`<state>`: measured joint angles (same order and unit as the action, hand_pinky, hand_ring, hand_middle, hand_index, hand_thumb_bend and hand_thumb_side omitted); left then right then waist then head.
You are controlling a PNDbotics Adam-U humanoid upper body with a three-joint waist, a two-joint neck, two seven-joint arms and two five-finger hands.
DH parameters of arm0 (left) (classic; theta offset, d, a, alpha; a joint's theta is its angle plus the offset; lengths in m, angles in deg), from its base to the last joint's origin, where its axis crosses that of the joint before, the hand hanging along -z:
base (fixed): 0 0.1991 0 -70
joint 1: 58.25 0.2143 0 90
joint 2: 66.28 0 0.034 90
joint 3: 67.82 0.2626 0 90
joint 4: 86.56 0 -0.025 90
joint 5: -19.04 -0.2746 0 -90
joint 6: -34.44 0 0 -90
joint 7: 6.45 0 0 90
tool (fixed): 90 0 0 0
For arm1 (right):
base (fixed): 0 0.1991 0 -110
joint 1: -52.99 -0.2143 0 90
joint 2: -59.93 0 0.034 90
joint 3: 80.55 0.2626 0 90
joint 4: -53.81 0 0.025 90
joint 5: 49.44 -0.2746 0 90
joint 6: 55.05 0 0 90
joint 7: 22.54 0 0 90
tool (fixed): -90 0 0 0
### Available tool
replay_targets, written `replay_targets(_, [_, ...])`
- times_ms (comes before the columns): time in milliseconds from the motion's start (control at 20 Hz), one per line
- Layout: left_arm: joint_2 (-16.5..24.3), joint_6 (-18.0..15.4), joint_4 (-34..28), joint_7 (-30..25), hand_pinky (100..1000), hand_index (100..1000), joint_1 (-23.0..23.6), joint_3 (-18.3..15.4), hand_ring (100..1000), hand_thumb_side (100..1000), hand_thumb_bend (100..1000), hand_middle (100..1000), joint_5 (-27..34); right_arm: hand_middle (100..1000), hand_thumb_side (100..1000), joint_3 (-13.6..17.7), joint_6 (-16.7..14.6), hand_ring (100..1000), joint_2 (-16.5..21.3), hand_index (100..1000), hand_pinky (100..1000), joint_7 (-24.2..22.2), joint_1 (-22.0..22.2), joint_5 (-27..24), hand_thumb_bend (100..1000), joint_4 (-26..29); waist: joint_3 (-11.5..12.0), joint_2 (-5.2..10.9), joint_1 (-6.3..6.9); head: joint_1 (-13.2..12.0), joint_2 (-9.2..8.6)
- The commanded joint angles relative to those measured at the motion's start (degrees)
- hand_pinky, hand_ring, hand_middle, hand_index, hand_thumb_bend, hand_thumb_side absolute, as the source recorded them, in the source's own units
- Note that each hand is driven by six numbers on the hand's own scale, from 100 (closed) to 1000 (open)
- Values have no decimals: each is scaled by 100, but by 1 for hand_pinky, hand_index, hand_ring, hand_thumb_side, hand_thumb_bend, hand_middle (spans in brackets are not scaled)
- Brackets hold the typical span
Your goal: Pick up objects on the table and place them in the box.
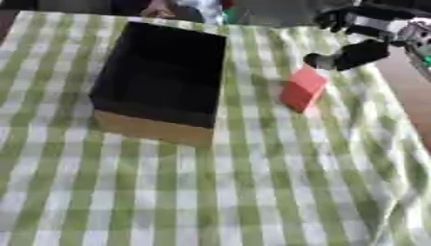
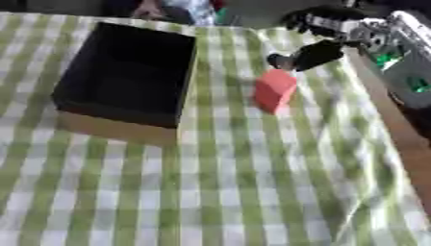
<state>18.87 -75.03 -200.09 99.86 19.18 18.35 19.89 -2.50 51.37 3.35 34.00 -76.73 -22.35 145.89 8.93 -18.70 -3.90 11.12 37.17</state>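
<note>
Box: we see a dark-lined box [image 1: 160, 77] with tan outer walls, open top, on the left half of the green-and-white checked cloth [image 1: 252, 192]
Block: our red block [image 1: 302, 89] stands tilted on the cloth, right of the box and apart from it
Right hand: our right hand [image 2: 316, 55] enters from the upper right; a dark finger reaches to the block's top edge; we cannot tell if it grasps
Left hand: we see none

Setting: I seem to be at a staged test bench, likely a lab, not a home. My worktop [image 1: 252, 192] carries a green-and-white checked cloth [image 2: 252, 182]; bare brown edge at right. A person [image 1: 156, 8] sits at the far edge; background blurred.
</note>
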Motion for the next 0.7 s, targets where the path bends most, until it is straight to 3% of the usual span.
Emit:
replay_targets(50, [98, 4, -106, 3, 823, 779, -13, -30, 527, 779, 201, 614, 17, 900, 609, 123, 33, 918, 252, 1000, 895, 2, -37, -63, 329, 114, -11, 172, 48, 12, -44])
replay_targets(700, [81, -7, -106, 0, 822, 779, -4, -26, 528, 778, 198, 615, 7, 902, 605, 116, 53, 917, 256, 1000, 897, -36, -5, -106, 333, 123, -13, 141, 90, -44, 131])
